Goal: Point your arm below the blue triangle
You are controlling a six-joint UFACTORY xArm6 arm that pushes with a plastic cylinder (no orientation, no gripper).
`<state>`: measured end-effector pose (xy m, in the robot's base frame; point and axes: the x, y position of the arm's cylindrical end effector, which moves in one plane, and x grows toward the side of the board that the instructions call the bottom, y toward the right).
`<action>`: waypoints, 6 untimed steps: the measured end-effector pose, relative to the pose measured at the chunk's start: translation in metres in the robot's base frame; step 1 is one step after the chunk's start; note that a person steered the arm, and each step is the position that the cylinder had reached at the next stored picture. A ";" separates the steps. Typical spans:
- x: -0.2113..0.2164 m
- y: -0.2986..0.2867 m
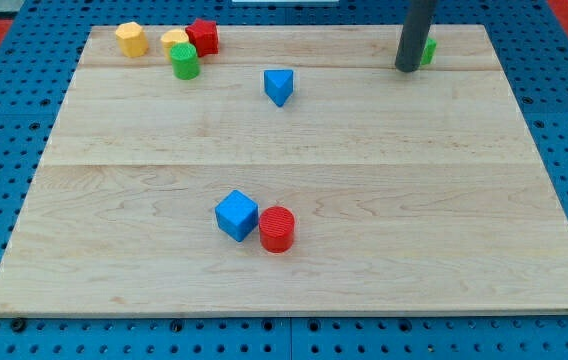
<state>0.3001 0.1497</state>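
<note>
The blue triangle (279, 86) lies on the wooden board (384, 200) in the upper middle. My tip (405, 69) is at the view's upper right, well to the right of the blue triangle and slightly above it. The dark rod partly hides a green block (430, 50) just behind it.
A yellow block (132, 39), a second yellow block (173, 41), a red block (203, 36) and a green cylinder (185, 62) cluster at the upper left. A blue cube (236, 215) touches a red cylinder (277, 229) at the lower middle.
</note>
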 end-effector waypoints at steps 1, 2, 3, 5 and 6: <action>0.046 -0.040; 0.048 -0.092; 0.048 -0.128; 0.069 -0.158; 0.069 -0.180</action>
